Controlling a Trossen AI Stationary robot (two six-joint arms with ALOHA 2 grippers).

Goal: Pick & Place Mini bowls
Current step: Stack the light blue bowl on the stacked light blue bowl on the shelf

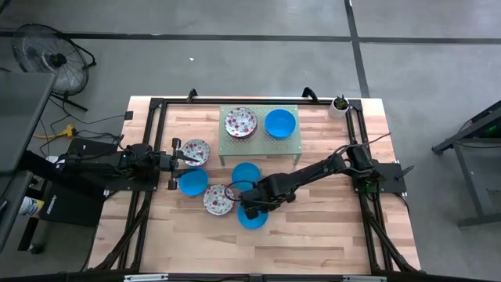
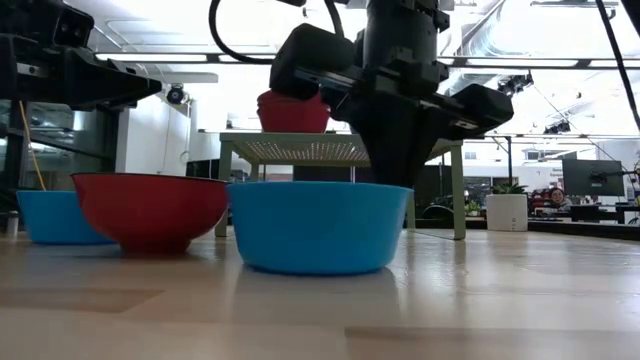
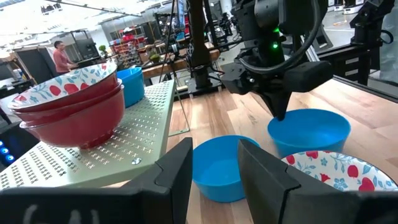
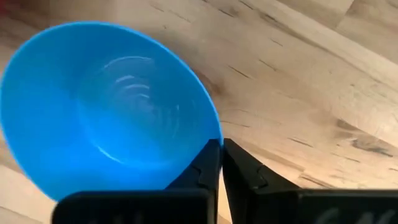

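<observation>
Bowls sit scattered over the wooden table (image 1: 313,227): a floral stack (image 1: 240,123) and a blue bowl (image 1: 279,123) up on the pale green perforated stand (image 1: 258,145), and more on the boards below. The right gripper (image 1: 248,209) reaches across to the nearest blue bowl (image 1: 252,217), which rests on the table at the front. From its wrist camera the two dark fingers are pinched tight together on the bowl's rim (image 4: 214,134), one inside and one outside as far as I can judge, so I'd call it clamped on that bowl. A floral bowl (image 1: 218,199) lies just beside it, and another blue bowl (image 1: 246,173) a little behind.

The left gripper (image 1: 186,157) waits at the left side near a floral bowl (image 1: 195,151) and a blue one (image 1: 192,182); its fingers (image 3: 177,174) stand parted, with nothing between them.

To do this step well, I'd say lift straight up before travelling, so the hanging bowl clears its floral neighbour. A rim pinch lets a bowl swing, so move slowly and keep the wrist steady, then set it down flat before letting go.
</observation>
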